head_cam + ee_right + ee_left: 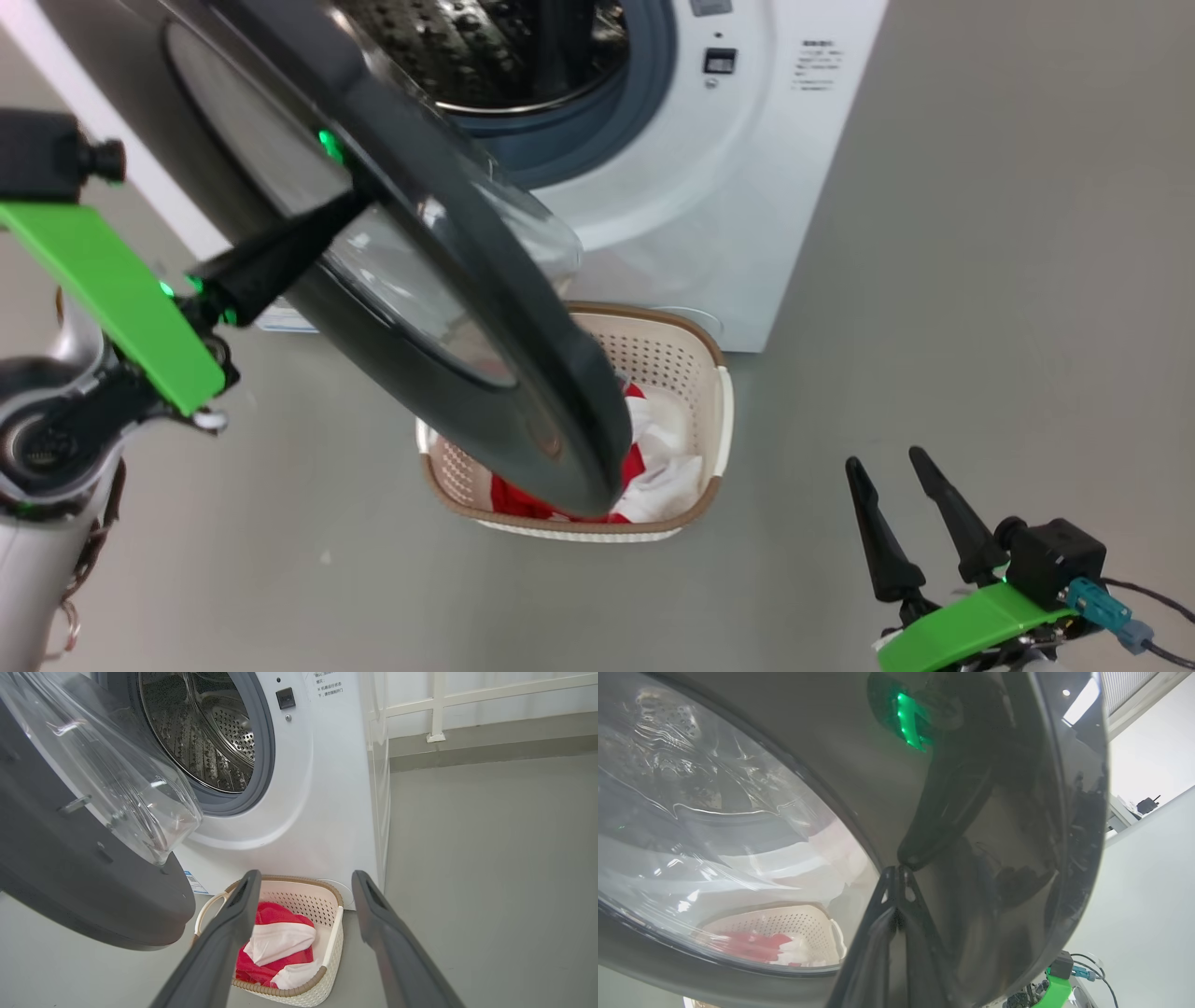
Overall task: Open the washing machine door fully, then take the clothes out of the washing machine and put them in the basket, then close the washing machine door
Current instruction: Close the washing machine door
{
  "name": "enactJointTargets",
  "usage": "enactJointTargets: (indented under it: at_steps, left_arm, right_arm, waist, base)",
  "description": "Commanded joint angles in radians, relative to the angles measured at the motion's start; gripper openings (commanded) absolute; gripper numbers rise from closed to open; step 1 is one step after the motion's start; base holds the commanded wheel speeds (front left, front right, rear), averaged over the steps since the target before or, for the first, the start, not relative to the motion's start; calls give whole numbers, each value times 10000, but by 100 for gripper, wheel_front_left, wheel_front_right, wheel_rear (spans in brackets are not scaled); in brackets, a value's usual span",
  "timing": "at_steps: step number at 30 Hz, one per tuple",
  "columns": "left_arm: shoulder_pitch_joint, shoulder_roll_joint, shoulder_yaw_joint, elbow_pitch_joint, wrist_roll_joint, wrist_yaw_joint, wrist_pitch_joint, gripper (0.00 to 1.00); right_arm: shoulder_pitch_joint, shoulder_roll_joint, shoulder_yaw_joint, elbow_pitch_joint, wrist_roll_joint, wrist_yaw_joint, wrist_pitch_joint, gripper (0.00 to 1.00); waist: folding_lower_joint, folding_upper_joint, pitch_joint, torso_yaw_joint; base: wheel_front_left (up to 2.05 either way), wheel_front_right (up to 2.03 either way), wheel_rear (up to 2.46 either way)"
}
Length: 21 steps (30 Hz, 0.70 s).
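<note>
Left gripper (353,201), fingers pinched together on nothing, sets its tips against the outer black rim of the washing machine door (551,411), meeting their own reflection in the gloss; the door hangs half swung from the washing machine (747,187), glass bowl bulging toward the drum (485,47), which looks emptied; the door appears rigid and hinged, its polished rim likely slippery, so a flat push near the free edge, off the glass, seems the safest purchase for closing; the basket (721,411) stands on the floor (980,280) against the machine's front foot, partly under the door's lower edge; the clothes (667,457), red and white, soft and light, lie heaped inside it; right gripper (887,459) hangs low at far right, jaws spread, empty.
</note>
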Motion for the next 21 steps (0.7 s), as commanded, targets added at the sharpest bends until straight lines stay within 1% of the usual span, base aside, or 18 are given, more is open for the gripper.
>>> enactJointTargets:
  at_steps: [1, 6, 12, 21]
  left_arm:
    - [-666, 357, 353, -143, 90, -69, -245, 0]
    - [-1104, 363, 152, 159, 110, -69, -952, 0]
    - [-1403, 483, -134, 424, 77, -69, -1439, 0]
    - [-2073, 567, -616, 1087, 24, -69, -2487, 0]
  right_arm:
    - [-403, -13, 203, -282, 159, 35, -63, 100]
    - [-484, -12, 172, -342, 236, 35, -63, 100]
    - [-538, -12, 149, -383, 298, 35, -63, 100]
    - [-672, -12, 146, -428, 396, 35, -63, 100]
  waist:
    - [0, 0, 263, -365]
    - [0, 0, 387, -727]
    - [0, 0, 461, -985]
    - [0, 0, 659, -1325]
  base:
    - [0, 0, 0]
    - [0, 0, 0]
    - [0, 0, 0]
    - [0, 0, 0]
